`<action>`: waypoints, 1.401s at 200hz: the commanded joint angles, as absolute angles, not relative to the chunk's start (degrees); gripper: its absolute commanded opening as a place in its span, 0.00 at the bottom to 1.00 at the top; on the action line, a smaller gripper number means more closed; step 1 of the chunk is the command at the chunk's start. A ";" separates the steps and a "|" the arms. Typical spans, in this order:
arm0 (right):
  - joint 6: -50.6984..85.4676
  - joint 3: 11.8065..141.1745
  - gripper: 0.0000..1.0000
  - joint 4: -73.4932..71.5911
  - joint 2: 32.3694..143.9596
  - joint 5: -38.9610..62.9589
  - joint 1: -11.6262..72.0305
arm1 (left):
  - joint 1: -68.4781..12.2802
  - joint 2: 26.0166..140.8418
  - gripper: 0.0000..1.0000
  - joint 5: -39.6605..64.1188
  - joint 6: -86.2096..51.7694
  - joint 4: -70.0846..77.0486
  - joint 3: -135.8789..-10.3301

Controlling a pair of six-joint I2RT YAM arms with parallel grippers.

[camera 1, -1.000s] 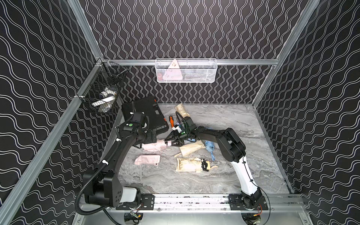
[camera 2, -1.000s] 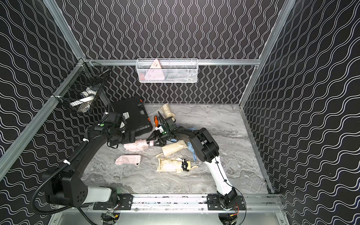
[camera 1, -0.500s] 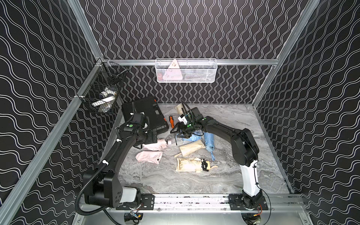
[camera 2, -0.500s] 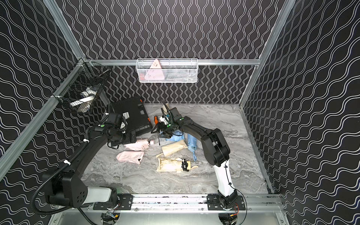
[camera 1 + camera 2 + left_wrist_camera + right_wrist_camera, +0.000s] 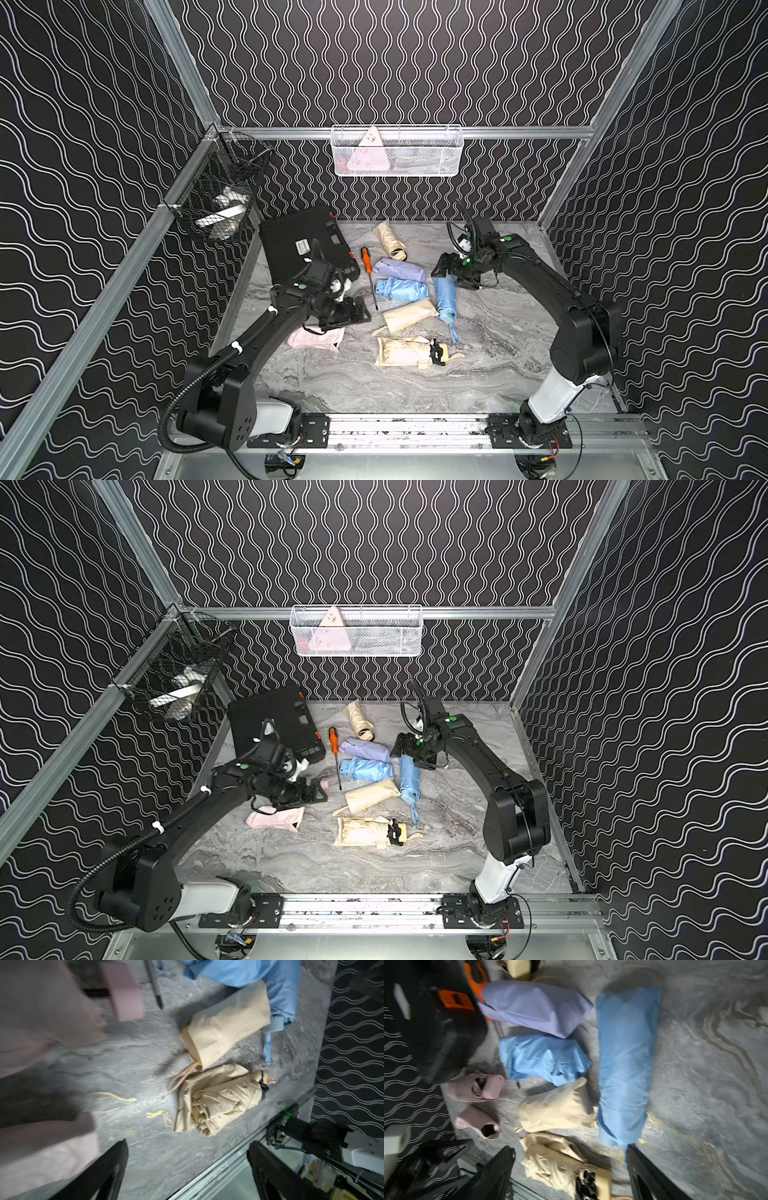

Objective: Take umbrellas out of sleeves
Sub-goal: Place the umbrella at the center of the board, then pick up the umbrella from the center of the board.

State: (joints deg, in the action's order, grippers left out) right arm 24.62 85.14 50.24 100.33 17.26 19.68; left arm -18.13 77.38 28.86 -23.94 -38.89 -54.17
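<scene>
The left gripper (image 5: 188, 1145) and right gripper (image 5: 570, 1148) hang spread and empty, likely because the pink umbrella (image 5: 467, 1088) at left lies clear of its sleeve (image 5: 473, 1120).

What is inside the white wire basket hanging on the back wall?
A pale pink triangular item leans at one end of the white wire basket, its tip above the rim. The mesh blurs whatever else lies beside it.

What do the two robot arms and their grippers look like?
The left arm and the right arm are matte black, with a white segment near the base and a green dot near the wrist. A ribbed black hose with white ties follows the left arm; thin black cables loop by the right wrist. The left gripper and right gripper have flat black fingers.
</scene>
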 commanded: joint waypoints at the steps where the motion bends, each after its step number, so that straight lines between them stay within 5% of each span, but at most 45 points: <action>1: 22.11 83.97 0.87 53.69 101.77 12.28 19.43 | -21.56 77.84 0.95 32.21 -29.16 -32.72 -52.72; 179: 21.60 91.94 0.78 52.25 121.36 10.02 19.17 | -23.82 81.71 0.96 31.93 -24.80 -37.74 -54.48; 280: 21.46 89.25 0.43 50.56 118.58 8.17 18.18 | -23.80 83.70 0.97 32.26 -24.34 -37.09 -55.10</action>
State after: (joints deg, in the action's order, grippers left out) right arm 21.87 90.04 50.83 120.57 9.76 18.90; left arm -23.81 83.70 31.70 -25.30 -37.26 -54.43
